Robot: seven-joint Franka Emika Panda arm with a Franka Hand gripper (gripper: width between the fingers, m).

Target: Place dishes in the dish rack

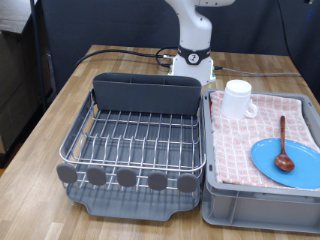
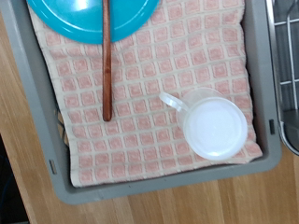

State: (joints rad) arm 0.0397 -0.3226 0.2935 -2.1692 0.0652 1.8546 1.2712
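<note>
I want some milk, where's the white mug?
The mug stands on the checked cloth in the grey crate, exterior view's right, beside the rack.

Wooden table (image 1: 60, 105) — dark backdrop (image 1: 110, 20)

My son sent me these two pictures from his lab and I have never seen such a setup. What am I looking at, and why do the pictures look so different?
The white column at the exterior view's top is a robot arm. Its gripper does not show in either picture, so nothing can be seen held. One picture comes from a camera standing off the arm, the other from a camera on its hand, looking down. On the wooden table stands a wire dish rack, with no dishes in it. Beside it is a grey crate lined with a checked cloth. On the cloth sit a white mug and a blue plate, with a wooden spoon resting partly on the plate.
</note>
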